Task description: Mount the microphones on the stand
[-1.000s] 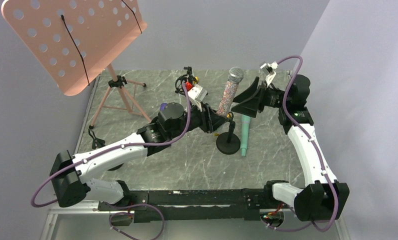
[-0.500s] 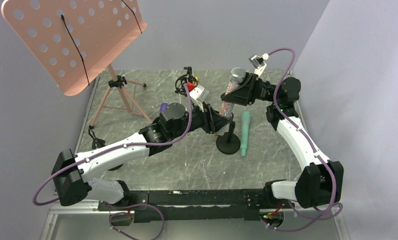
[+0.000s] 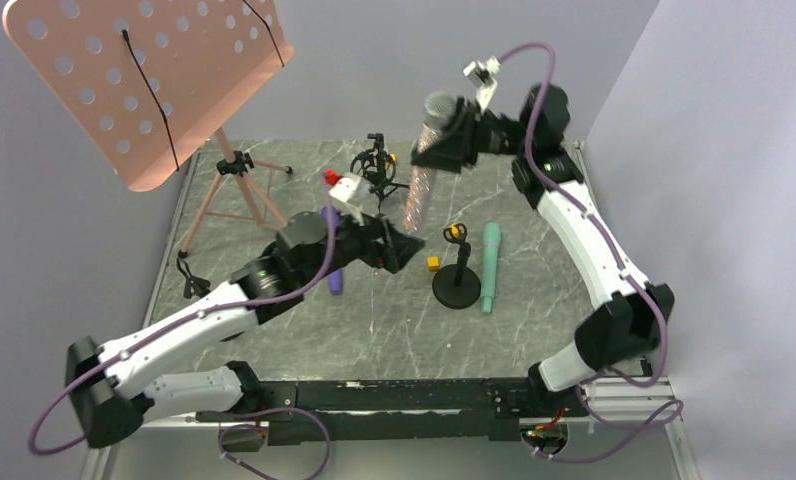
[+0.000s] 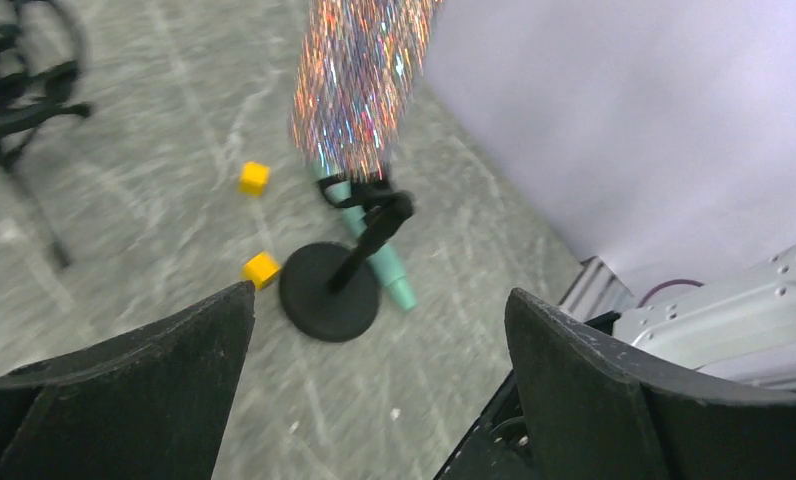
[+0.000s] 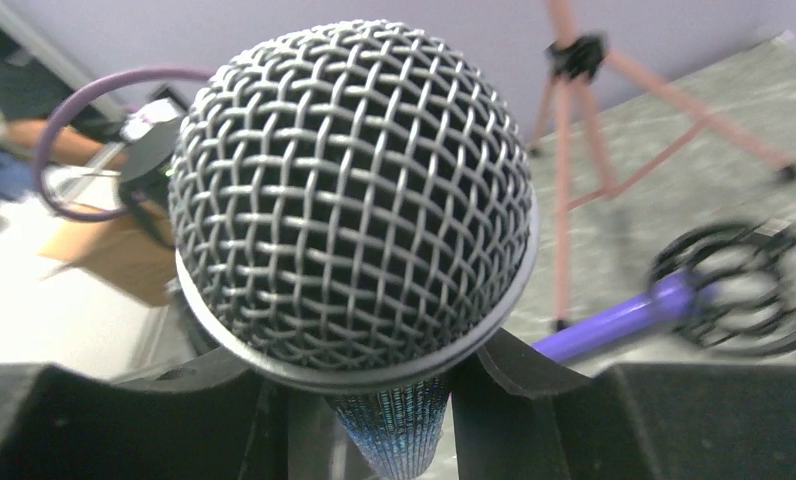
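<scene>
- The glittery microphone [image 4: 359,80] above the black stand [image 4: 332,290] sparkles silver-pink with rainbow flecks.
- Its mesh head [image 5: 349,190] is a grey wire grid.
- Right of the stand: a plain mint green microphone [image 3: 490,265].
- Left of the stand: a purple microphone [image 3: 335,283] and 2 yellow cubes [image 4: 254,178].
- Under the stand: a grey marbled table [image 3: 374,330] with pale veins.
- Far left of the stand: a pink music stand [image 3: 144,80] dotted with holes.

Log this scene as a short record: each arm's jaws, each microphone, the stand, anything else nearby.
right jaws: shut on the glittery microphone just under its mesh head, holding it in the air
left jaws: open, holding nothing
mint green microphone: lying on the table beside the stand's base
purple microphone: lying on the table, partly hidden by the left arm
desk microphone stand: upright, clip empty
yellow cubes: two, on the table near the stand
</scene>
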Controlling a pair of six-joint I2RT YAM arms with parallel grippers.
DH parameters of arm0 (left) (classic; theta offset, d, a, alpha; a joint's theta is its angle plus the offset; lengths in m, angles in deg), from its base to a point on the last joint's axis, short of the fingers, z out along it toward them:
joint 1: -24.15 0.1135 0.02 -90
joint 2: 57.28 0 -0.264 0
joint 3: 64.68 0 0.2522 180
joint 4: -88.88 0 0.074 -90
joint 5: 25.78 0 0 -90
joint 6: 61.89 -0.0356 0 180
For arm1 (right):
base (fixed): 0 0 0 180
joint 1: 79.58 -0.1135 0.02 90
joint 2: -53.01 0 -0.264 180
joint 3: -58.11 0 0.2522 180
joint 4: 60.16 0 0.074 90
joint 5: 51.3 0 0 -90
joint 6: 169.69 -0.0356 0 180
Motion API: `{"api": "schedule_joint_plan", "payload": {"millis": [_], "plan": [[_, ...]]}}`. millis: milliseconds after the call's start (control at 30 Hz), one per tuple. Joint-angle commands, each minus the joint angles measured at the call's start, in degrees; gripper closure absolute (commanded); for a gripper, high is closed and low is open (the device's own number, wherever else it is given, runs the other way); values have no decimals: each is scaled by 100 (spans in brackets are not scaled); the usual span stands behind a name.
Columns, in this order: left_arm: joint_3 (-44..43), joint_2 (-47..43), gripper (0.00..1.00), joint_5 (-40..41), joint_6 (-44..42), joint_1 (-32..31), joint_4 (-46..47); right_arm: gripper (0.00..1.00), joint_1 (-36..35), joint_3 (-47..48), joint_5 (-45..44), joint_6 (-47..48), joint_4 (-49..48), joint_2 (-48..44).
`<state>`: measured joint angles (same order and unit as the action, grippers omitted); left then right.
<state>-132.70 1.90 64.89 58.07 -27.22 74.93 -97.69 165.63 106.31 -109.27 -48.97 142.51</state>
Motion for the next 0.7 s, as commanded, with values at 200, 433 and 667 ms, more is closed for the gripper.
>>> {"api": "schedule_joint_plan", "payload": {"millis": [200,433,667], "plan": [[1055,-1966,1,1137,152,194,-2391,99,-861,3690,-2395,3232,2975,2151],[1239,-2116,1,1271,159,203,-2487,99,-1089,4511,-2911,3407,2689,2930],[1256,-2037,1,1311,88,207,-2637,99,-1090,4624,-3218,3503,2593,3181]]}}
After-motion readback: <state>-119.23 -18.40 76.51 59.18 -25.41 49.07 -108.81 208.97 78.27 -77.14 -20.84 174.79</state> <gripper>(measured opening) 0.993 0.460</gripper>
